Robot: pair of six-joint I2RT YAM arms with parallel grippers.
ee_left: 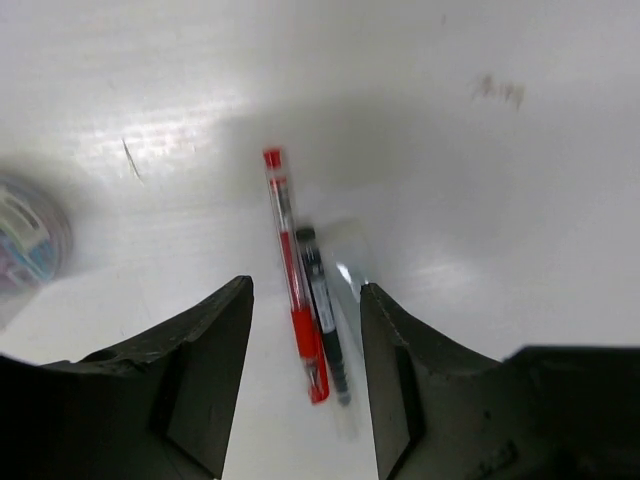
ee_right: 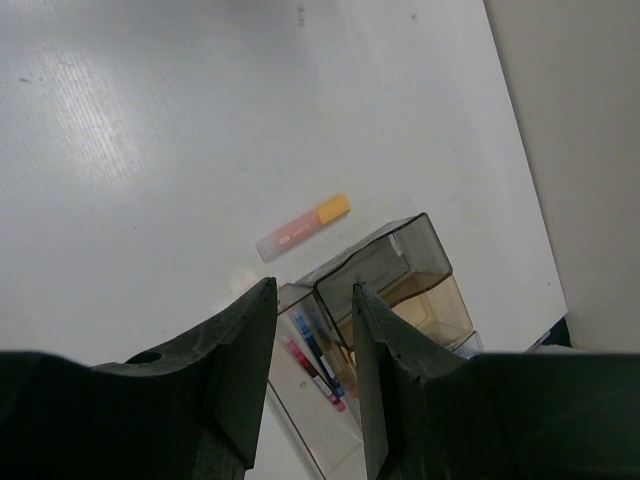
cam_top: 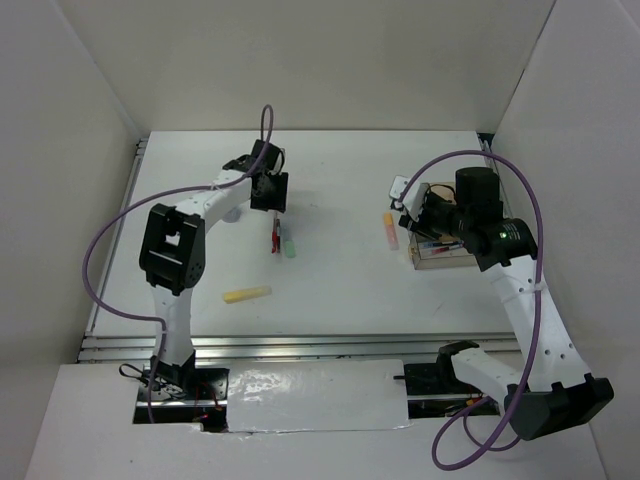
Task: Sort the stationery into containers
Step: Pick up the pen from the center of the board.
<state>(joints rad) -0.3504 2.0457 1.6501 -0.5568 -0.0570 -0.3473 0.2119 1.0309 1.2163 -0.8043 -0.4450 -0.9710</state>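
Surface: plain white table (cam_top: 340, 290), closed in by white walls (cam_top: 330, 60); a metal rail (cam_top: 300, 346) runs along the near edge. Left gripper (ee_left: 305, 288) is moving and closing over the far part of the table, just left of the middle, nothing gripped. Red pen (cam_top: 274, 238) and green highlighter (cam_top: 289, 243) lie side by side just nearward of it; yellow highlighter (cam_top: 247, 294) lies closer to the near edge. Clear box (cam_top: 445, 255) sits at the right edge, orange highlighter (cam_top: 391, 230) just beside it. Right gripper (ee_right: 314, 290) is held above the box, jaws apart, empty. Dark pen (ee_left: 325, 320) against the red one is resolved best by the left wrist view, along with a blurred tape roll (ee_left: 25, 245). Pens inside a box compartment (ee_right: 315, 365) are shown best by the right wrist view.
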